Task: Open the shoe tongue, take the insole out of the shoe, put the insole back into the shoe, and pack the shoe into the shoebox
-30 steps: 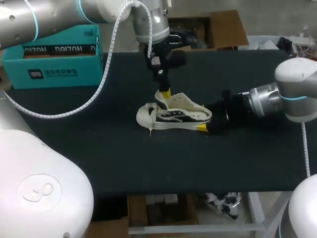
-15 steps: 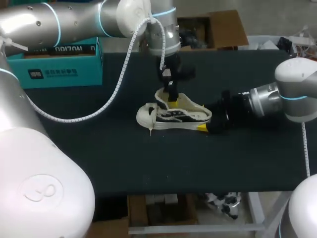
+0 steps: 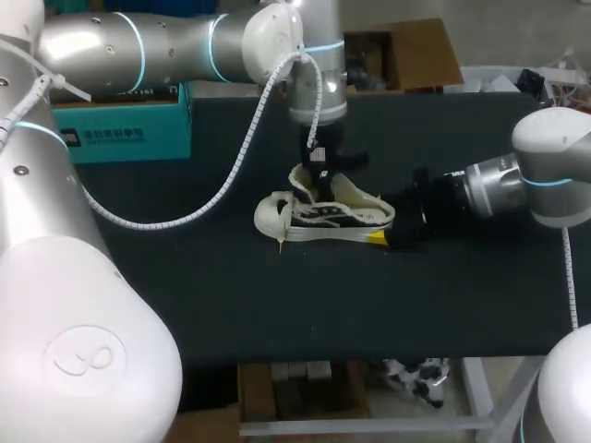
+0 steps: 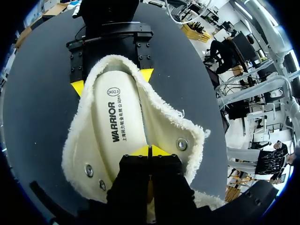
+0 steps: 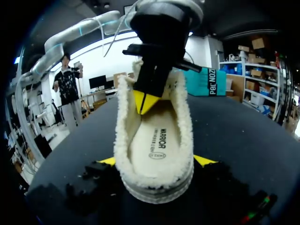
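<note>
My left claw has its tips pressed together, down inside the shoe over the insole; whether they pinch its edge I cannot tell. My right claw clamps the heel at three o'clock. I judge a slow, straight lift best, with the heel held firm. The shoebox sits at ten o'clock.

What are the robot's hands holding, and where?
Right gripper clamps the shoe by its heel. Left gripper is shut inside the shoe; any pinch is unclear.

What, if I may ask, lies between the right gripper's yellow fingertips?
The heel of the cream fleece-lined shoe, touched from both sides, shown in the right wrist view.
</note>
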`<state>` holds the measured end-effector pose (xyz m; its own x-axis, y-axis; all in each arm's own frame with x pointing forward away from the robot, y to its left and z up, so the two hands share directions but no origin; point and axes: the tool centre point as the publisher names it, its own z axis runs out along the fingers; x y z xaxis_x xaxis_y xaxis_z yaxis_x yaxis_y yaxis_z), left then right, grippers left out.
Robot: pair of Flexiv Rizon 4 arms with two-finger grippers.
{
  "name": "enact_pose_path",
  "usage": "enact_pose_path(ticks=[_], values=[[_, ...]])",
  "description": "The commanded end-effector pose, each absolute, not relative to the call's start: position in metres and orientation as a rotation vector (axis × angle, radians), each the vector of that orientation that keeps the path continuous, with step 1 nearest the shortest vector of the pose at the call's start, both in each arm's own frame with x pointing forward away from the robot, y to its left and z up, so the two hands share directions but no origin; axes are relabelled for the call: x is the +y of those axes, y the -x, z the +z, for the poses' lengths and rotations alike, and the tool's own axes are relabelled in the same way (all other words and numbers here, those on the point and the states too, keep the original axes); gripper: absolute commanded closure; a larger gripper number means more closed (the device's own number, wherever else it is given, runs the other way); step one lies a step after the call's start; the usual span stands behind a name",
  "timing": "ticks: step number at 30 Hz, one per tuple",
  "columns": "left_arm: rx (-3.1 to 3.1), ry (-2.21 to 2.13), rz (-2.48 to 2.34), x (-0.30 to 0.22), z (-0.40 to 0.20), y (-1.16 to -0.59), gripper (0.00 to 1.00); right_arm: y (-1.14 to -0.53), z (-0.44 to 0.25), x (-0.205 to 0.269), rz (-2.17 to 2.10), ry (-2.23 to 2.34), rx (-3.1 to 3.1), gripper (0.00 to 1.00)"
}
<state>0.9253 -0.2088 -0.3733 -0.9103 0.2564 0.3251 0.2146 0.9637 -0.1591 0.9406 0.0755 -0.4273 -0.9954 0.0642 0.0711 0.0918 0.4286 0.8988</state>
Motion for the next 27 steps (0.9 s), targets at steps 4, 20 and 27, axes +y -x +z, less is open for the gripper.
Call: enact_pose_path(ticks=[4, 20, 27], values=[[-2.801, 0.343, 0.119, -0.213, -0.380, -0.915, 1.00, -0.942, -0.433, 0.074, -1.662, 0.141, -2.629, 1.00], [-2.872, 0.315, 0.131, -0.205, -0.403, -0.914, 0.79, -0.942, -0.433, 0.074, -1.662, 0.141, -2.629, 1.00], [-2.901, 0.324, 0.114, -0.211, -0.416, -0.914, 0.77, -0.942, -0.433, 0.074, -1.662, 0.141, -2.629, 1.00]])
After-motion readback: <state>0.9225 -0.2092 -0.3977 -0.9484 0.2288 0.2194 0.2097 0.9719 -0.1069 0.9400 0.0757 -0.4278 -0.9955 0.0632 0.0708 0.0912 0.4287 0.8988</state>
